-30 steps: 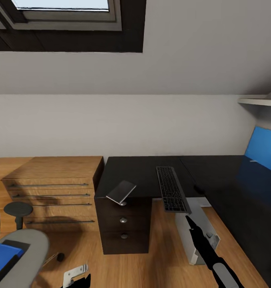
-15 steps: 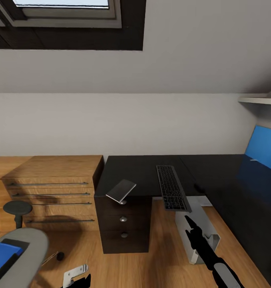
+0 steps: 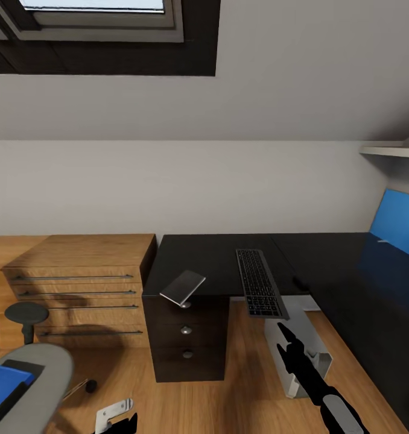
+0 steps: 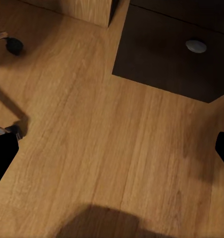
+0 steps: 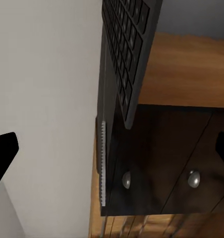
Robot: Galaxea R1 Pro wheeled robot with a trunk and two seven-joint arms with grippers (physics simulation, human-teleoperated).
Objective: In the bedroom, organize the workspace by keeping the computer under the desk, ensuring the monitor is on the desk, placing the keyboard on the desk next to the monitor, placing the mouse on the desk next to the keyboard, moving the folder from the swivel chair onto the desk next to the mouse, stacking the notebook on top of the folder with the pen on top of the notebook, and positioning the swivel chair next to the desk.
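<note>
While the long L-shaped desk with its glossy black top (image 3: 216,259) takes up the lower right of the head view, it's worth noting the low oak chest with long bar handles (image 3: 78,283) stands right against its left end. Under the desk's front left corner sits the dark three-drawer unit with round silver knobs (image 3: 186,346), and the light grey boxy computer tower (image 3: 301,355) is on the wood floor under the desk, just right of that unit. Bottom left corner of the head view you get a slice of the grey upholstered swivel chair (image 3: 38,386) with the flat bright blue folder (image 3: 2,386) lying on its seat, well apart from the desk. The slim dark grey keyboard (image 3: 260,284) lies on the desk top with its near end poking out past the front edge, and a small grey flat slab (image 3: 183,287) tilts over the front edge above the drawers. The right gripper (image 3: 287,342) hangs in front of the keyboard's overhanging end, fingers spread wide and holding nothing. The left gripper (image 4: 112,148) is also wide and empty, low over bare floor near the drawer unit.
</note>
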